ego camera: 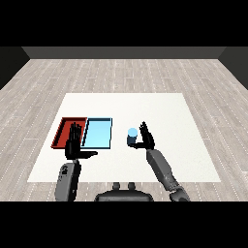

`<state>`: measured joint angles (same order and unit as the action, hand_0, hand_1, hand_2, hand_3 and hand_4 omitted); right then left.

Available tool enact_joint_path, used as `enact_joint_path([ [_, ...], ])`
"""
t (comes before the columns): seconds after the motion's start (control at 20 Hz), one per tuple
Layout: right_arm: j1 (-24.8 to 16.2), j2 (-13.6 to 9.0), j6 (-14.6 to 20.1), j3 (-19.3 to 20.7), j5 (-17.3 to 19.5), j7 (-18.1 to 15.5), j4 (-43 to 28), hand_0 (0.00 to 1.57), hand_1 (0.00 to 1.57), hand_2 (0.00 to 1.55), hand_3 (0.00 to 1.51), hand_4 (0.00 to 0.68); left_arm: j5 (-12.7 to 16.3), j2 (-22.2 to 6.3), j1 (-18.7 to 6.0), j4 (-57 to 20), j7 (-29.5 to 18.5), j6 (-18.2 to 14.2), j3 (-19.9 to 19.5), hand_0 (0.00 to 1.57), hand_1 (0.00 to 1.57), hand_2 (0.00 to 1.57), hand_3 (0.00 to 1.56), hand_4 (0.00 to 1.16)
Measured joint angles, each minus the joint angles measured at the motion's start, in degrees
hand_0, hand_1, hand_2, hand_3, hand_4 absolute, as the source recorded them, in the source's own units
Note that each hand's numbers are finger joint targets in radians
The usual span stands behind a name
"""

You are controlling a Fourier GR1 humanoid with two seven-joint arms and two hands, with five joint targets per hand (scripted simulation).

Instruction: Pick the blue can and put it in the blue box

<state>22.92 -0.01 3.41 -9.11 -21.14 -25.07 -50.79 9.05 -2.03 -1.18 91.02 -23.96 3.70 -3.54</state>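
Head view: both grey forearms enter from lower corners; left forearm (pixel 67 180) rises near-vertical at lower left, right forearm (pixel 163 170) angles up and inward from lower right.

Left hand (pixel 75 145) raised flat, fingers straight and spread upward, thumb sticking out to the right; holding nothing; overlaps near edge of red tray (pixel 63 131) and the seam between the two trays.

Right hand (pixel 146 139) up beside blue can (pixel 132 136); fingers extended upward on can's right side, thumb reaching under toward can's base; hand just beside or touching can, contact not resolvable; fingers not wrapped round it, hand reads wide.

Blue can upright on white table (pixel 160 109), light top face visible; sits right of light blue tray (pixel 98 132), outside it, bare strip of table between can and tray edge.

Trays side by side, touching along long edges; red on left, light blue on right; both left of table centre, nothing seen inside either.

Grey plank floor (pixel 121 72) surrounds table.
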Motion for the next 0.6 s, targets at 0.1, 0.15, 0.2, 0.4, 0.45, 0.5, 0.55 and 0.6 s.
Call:
enact_joint_path([
  [0.1, 1.67, 0.00, 0.07, -0.53, -0.95, -1.29, 2.90, 0.00, 0.00, 0.00, 0.00, 0.000, -0.47, 0.35, -0.05, -0.28, -0.39, -0.34, 0.39, 0.00, 0.00, 0.00, 0.00, 0.00],
  [0.15, 2.18, 0.01, 0.86, -1.55, -1.74, -1.80, 3.38, 0.00, 0.00, 0.00, 0.00, 0.000, -0.59, 0.29, 0.51, -0.05, -0.85, -0.21, 0.41, 0.00, 0.00, 0.00, 0.00, 0.00],
  [0.2, 1.97, 0.01, 1.35, -1.81, -1.63, -0.87, 2.23, 0.00, 0.00, 0.00, 0.00, 0.000, -0.65, 0.30, 0.55, -0.33, -1.19, -0.21, 0.35, 0.00, 0.00, 0.00, 0.00, 0.00],
  [0.4, 5.01, 0.01, 1.23, -2.15, -3.05, -1.97, 5.85, 0.00, 0.00, 0.00, 0.00, 0.000, -0.82, 0.12, 0.63, -2.06, -3.05, 0.24, -0.07, 0.00, 0.00, 0.00, 0.00, 0.00],
  [0.45, 5.18, 0.01, 0.59, -1.92, -3.11, -2.58, 6.81, 0.00, 0.00, 0.00, 0.00, 0.000, -0.10, -0.61, 0.52, -0.78, -1.48, 0.63, -0.49, 0.00, 0.00, 0.00, 0.00, 0.00],
  [0.5, 5.82, 0.01, 0.59, -2.54, -3.98, -3.05, 8.02, 0.00, 0.00, 0.00, 0.00, 0.000, -0.06, -0.65, 0.31, -0.69, -1.34, 0.65, -0.51, 0.00, 0.00, 0.00, 0.00, 0.00],
  [0.55, 6.44, 0.00, -0.35, -1.72, -3.84, -3.24, 9.03, 0.00, 0.00, 0.00, 0.00, 0.000, -0.18, -0.60, -0.20, -1.87, -2.00, 0.61, -0.71, 0.00, 0.00, 0.00, 0.00, 0.00],
  [0.6, 7.79, 0.00, -1.15, -1.34, -4.20, -3.94, 11.28, 0.00, 0.00, 0.00, 0.00, 0.000, -0.04, -0.64, 0.24, -1.94, -2.08, 0.89, -0.72, 0.00, 0.00, 0.00, 0.00, 0.00],
])
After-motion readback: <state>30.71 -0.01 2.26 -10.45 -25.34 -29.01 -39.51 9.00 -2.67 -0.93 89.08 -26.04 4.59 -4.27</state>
